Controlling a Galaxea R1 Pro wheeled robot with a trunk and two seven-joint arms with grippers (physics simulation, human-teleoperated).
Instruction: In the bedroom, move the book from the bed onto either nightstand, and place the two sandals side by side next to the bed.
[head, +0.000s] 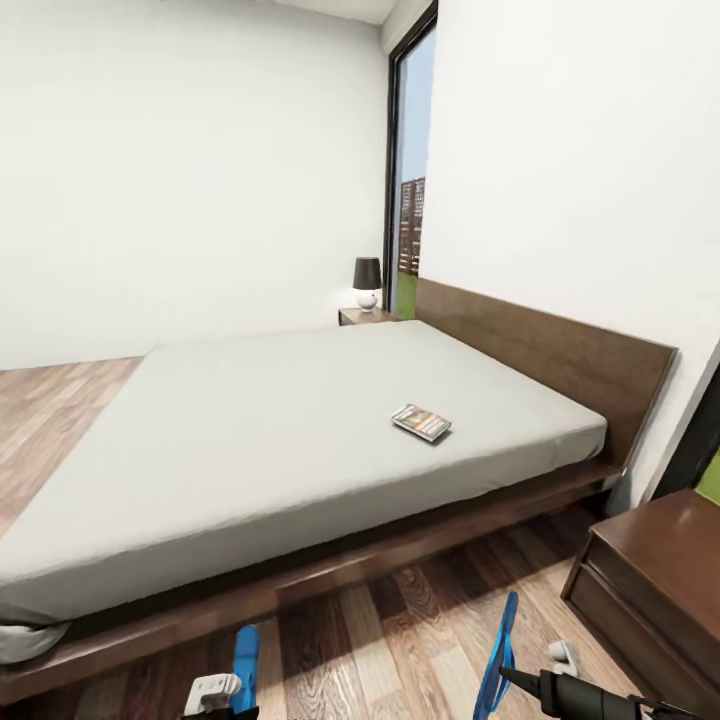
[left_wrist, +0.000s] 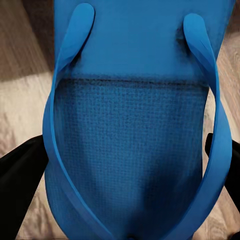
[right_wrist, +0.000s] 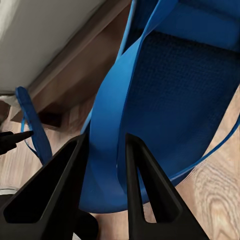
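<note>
The book (head: 421, 422) lies flat on the bed's grey mattress (head: 280, 430), near the headboard side. At the bottom of the head view both blue sandals hang upright over the floor. My left gripper (head: 222, 690) is shut on the left sandal (head: 245, 662). In the left wrist view that sandal (left_wrist: 135, 125) sits between the black fingers (left_wrist: 20, 185). My right gripper (head: 508, 677) is shut on the right sandal (head: 497, 650), with its fingers (right_wrist: 145, 190) pinching the sandal's strap (right_wrist: 107, 125). A nightstand (head: 655, 560) stands at right, and another (head: 366, 316) beyond the bed.
A black-shaded lamp (head: 367, 282) stands on the far nightstand, by the tall window (head: 410, 170). Wood-plank floor (head: 400, 630) runs between the bed frame (head: 330, 570) and me. White walls close the room behind and to the right.
</note>
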